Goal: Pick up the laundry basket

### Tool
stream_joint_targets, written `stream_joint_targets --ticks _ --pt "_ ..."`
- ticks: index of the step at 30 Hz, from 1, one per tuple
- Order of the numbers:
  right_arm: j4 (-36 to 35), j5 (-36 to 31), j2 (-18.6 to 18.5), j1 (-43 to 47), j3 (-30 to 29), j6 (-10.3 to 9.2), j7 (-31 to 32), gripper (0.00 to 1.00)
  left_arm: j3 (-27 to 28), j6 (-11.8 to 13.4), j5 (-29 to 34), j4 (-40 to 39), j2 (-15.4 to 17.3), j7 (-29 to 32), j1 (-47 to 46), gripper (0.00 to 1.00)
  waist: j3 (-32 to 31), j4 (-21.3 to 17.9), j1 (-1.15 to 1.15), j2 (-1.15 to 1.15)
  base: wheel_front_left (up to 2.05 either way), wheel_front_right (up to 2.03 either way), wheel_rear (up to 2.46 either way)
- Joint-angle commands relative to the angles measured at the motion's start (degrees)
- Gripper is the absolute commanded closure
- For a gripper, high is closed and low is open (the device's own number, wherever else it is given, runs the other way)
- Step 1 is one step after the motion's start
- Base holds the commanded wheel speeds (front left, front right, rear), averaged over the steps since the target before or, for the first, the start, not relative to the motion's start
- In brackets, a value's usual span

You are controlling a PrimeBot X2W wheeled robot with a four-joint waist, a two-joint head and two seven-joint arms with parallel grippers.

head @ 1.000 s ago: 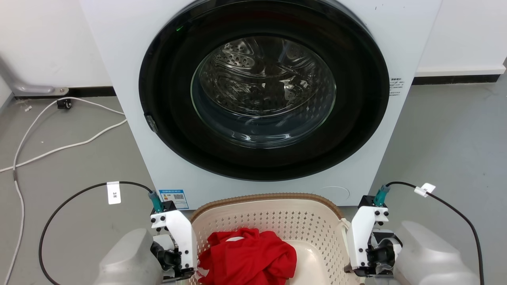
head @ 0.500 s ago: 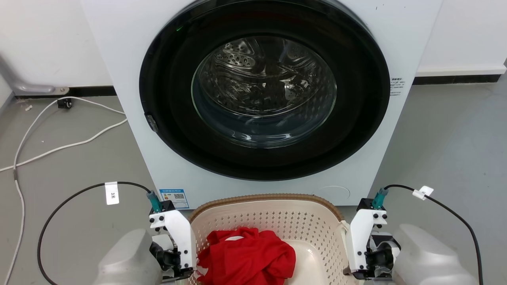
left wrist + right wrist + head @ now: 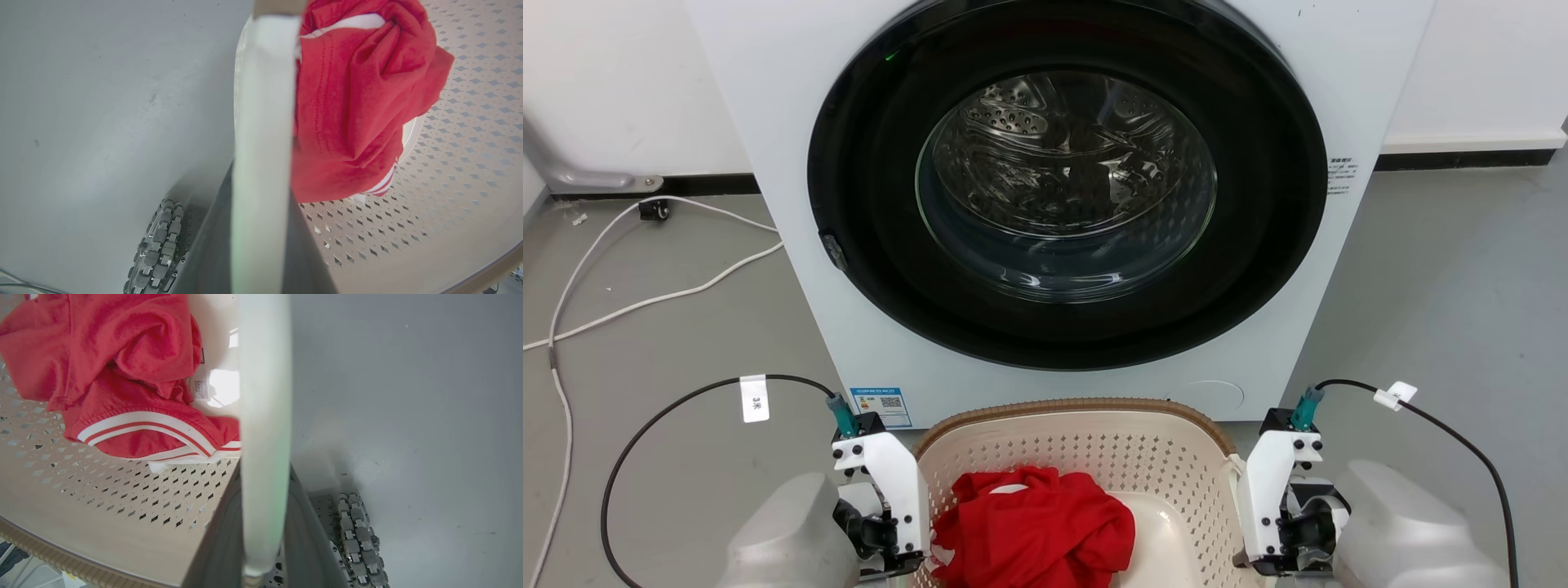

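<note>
Grey floor (image 3: pixel 1437 269) and a white wall lie beyond the jaws, and the washer (image 3: pixel 768 98) stands straight ahead of them, door shut. The basket (image 3: pixel 1078 457) sits between the two sets of jaws, its far rim close to the washer's foot. A red garment (image 3: pixel 1037 523) is heaped inside, inboard of both.

Over the last second the washer and floor cables have slipped slightly up the head view, while basket and arms keep their places in it. That reads as camera motion, so the lift seems barely begun, if at all. I cannot tell whether the basket is off the floor.

The left gripper (image 3: pixel 261 196) has its jaws closed on a white handle (image 3: pixel 263 102), and the right gripper (image 3: pixel 264 486) clamps the other handle (image 3: pixel 263 396).

The basket stands mouth up, rim level. Its near side is cut off, but its long axis probably runs from jaws to jaws.
</note>
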Motion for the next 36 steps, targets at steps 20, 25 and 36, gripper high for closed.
stream_joint_targets --ticks 20,25,36 --pt "-0.2 1.0 0.9 -1.1 0.4 0.67 0.0 1.0 -0.8 -0.7 -1.0 -0.5 -0.8 -0.6 -0.9 1.0 0.5 0.1 0.0 0.0 0.0 0.0 0.0" --pt "-0.1 1.3 1.0 -1.1 0.5 0.67 0.5 1.0 -1.0 -0.7 -1.3 -0.5 -0.9 -0.5 -1.0 1.0 0.5 0.1 0.0 0.0 0.0 0.0 0.0" --pt "0.1 1.6 1.1 -1.0 0.7 0.67 0.8 1.0 -1.4 -0.8 -1.8 -0.5 -0.8 -0.4 -0.6 1.0 0.4 0.2 0.0 0.0 0.0 0.0 0.0"
